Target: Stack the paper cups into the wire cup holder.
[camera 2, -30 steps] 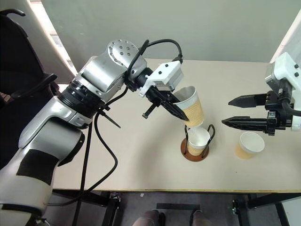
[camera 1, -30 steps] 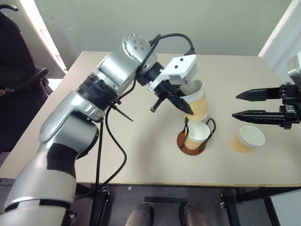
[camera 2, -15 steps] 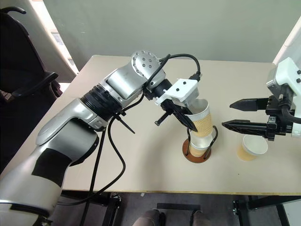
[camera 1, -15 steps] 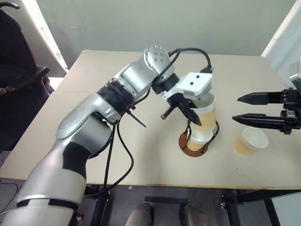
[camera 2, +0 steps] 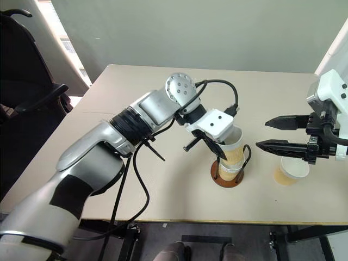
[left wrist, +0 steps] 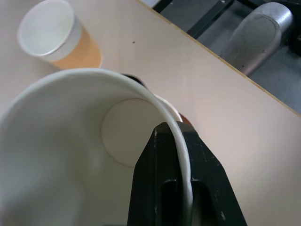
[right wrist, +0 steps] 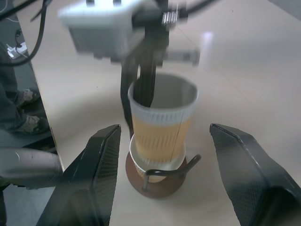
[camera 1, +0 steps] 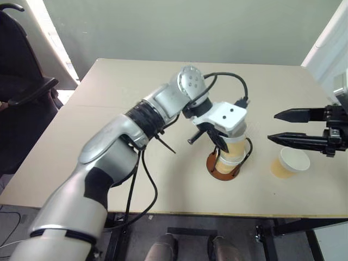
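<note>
My left gripper (camera 1: 220,142) is shut on the rim of a tan paper cup (camera 2: 234,150), one finger inside (left wrist: 162,160) and one outside. That cup stands nearly upright, its bottom sunk into a second paper cup (right wrist: 155,162) that sits in the wire cup holder (camera 1: 216,169), between the black wire loops. A third paper cup (camera 1: 291,162) stands upright on the table to the right of the holder. Above it and apart from it, my right gripper (camera 1: 272,126) hangs open with nothing between its fingers, pointing toward the holder.
The beige table (camera 1: 136,109) has bare room to the left and behind the holder. A black chair (camera 1: 22,92) stands off the table's left side. The front edge runs close below the holder.
My left gripper has carried its cup down and to the right, from above the holder into the cup standing in it, and the cup has come upright. The right gripper has stayed put.
</note>
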